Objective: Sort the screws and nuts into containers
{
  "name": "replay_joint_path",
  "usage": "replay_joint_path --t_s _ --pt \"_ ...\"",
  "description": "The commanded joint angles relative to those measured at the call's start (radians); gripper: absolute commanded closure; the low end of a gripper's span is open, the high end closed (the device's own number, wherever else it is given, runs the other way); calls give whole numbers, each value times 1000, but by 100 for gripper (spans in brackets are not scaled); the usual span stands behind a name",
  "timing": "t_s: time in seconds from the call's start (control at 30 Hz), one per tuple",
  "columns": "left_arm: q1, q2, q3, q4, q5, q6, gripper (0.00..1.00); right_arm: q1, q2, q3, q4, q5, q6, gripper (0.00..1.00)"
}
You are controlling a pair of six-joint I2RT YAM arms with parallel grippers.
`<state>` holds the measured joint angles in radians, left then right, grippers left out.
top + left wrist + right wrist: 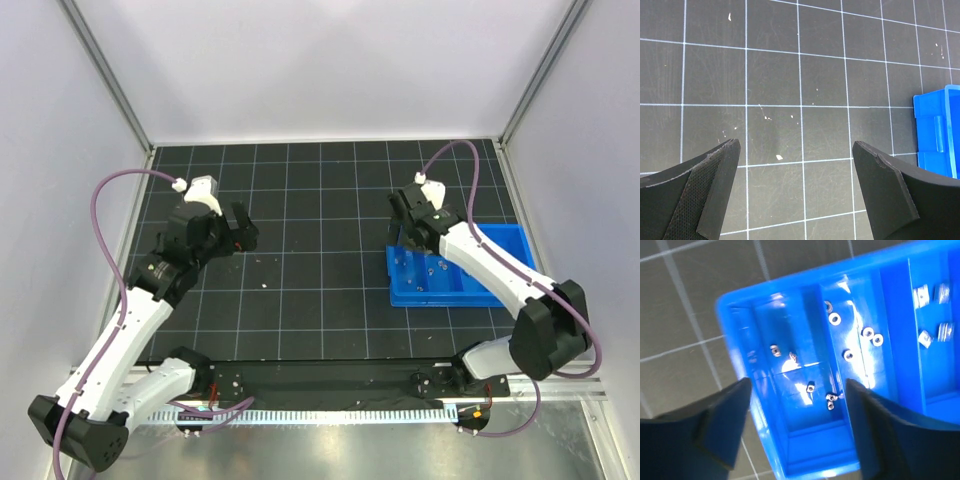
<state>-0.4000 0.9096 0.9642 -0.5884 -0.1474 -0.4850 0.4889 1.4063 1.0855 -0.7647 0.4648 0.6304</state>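
Observation:
The blue three-compartment tray [505, 240] sits at the right of the mat. In the right wrist view the tray [812, 440] holds small nuts [810, 386] in its left compartment, ring-like bits [867, 332] in the middle one and squarish bits [925, 338] in the right one. My right gripper [797, 385] is open and empty above the left compartment; it also shows in the top view [408, 228]. My left gripper [796, 145] is open and empty above the mat, left of centre in the top view [243, 230]. A tiny pale bit [779, 157] lies just ahead of it; I cannot tell whether it is a screw or a nut.
More tiny pale specks lie on the black grid mat [263, 262] and in the left wrist view [767, 118]. The tray's end [940, 135] shows at the right edge of the left wrist view. Frame posts and white walls bound the mat at the back and sides.

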Motion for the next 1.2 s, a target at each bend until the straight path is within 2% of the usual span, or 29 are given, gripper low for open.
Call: replay_joint_path --t_s 0.0,0.03,0.17,0.47,0.7,0.87,1.03,1.17 --pt "0 5 11 22 -20 19 0 0 -87 117 11 -73 -153 11" --pt "1 6 11 22 -20 17 0 0 -92 158 7 -81 -173 1" --pt "9 20 11 24 -17 14 0 0 -90 229 11 -97 -215 0" --pt "67 37 34 24 -17 -10 0 0 -79 266 252 -261 -242 1" --pt "81 6 139 -79 -44 -21 0 -1 -98 366 208 -203 -339 0" --pt "81 -142 91 -110 -113 -27 0 -1 -248 226 292 -195 -388 1" --pt "81 -265 -27 -93 -127 -60 0 0 -404 -42 454 -284 -382 0" --pt "81 -357 -81 -103 -116 -56 0 0 -504 -199 502 -273 -370 0"
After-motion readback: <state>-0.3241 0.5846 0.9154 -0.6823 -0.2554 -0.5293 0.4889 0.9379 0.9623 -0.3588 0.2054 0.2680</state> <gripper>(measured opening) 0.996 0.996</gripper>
